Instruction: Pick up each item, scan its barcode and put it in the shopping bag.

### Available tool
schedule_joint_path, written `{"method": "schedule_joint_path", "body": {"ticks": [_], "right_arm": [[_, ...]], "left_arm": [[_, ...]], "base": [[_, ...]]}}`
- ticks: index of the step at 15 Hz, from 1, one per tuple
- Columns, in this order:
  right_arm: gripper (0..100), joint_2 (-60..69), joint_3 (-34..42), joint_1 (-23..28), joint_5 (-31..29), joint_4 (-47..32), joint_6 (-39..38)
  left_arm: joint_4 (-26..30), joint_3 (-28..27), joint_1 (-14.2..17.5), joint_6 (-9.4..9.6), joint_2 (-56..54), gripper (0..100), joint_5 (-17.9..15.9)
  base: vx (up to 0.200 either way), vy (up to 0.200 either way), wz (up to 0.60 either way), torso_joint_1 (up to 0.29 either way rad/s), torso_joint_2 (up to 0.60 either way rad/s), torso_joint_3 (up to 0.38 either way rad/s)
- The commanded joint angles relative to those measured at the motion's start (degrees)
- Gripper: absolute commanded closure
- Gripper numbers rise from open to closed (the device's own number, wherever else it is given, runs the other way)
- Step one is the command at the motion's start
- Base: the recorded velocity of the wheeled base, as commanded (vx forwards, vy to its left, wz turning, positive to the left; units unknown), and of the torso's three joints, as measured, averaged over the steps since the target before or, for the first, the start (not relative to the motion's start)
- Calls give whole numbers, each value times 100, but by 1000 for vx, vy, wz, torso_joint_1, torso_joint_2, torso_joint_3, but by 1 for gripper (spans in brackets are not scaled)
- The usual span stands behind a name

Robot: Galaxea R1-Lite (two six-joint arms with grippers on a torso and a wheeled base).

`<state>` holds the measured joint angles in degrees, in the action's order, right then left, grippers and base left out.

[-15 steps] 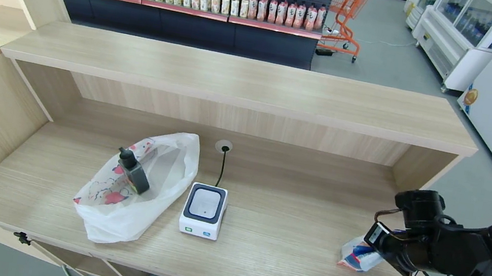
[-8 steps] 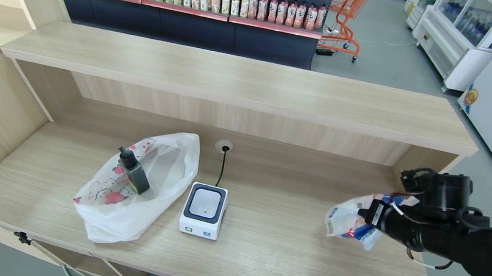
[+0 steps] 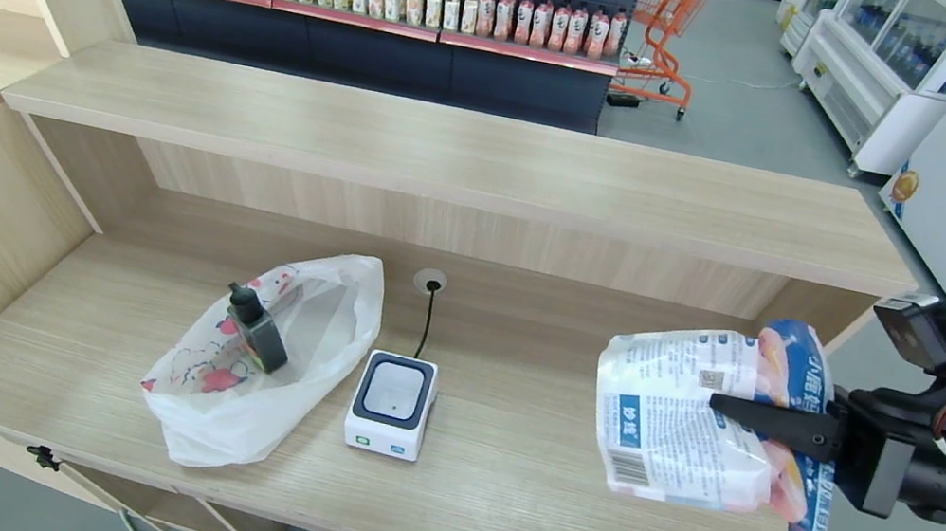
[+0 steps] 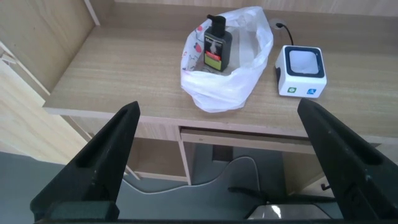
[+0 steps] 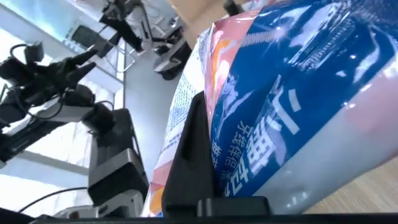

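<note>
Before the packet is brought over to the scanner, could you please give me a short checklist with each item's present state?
1. Grip: right tool shut on the packet, one finger across its face: ok.
2. Clearance: packet appears held clear above the counter: ok.
3. Barcode: at the packet's lower corner, facing up toward the head camera, not down at the scanner: not ok.
4. Scanner window: uncovered: ok.
5. Counter between packet and scanner: bare: ok.
6. Shopping bag: mouth open, bottle standing inside, room beside it: ok.
</note>
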<state>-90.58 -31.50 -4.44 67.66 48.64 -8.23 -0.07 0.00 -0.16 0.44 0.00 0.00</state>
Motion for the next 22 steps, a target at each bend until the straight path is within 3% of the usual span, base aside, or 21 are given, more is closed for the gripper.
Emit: {"method": "schedule_joint_path", "body": {"ticks": [1,4,8,16,22], "right_arm": [[100,436,100,-409,28,14,-232],[100,778,171,-857,28,14,-865],[100,901,390,-901,28,-4,-1471],[100,1016,619,-1507,28,-83,-1550],[100,901,672,-1507,2,-56,-1497]], "left_arm": [[-1,0,-2,0,9,0,0],[-1,0,-2,0,9,0,0],[-1,0,-2,0,9,0,0],[-1,0,-2,0,9,0,9],[-1,0,-2,0,9,0,0]], "base": [[0,0,0,0,0,0],[0,0,0,0,0,0],[0,0,0,0,0,0],[0,0,0,0,0,0],[0,0,0,0,0,0]]}}
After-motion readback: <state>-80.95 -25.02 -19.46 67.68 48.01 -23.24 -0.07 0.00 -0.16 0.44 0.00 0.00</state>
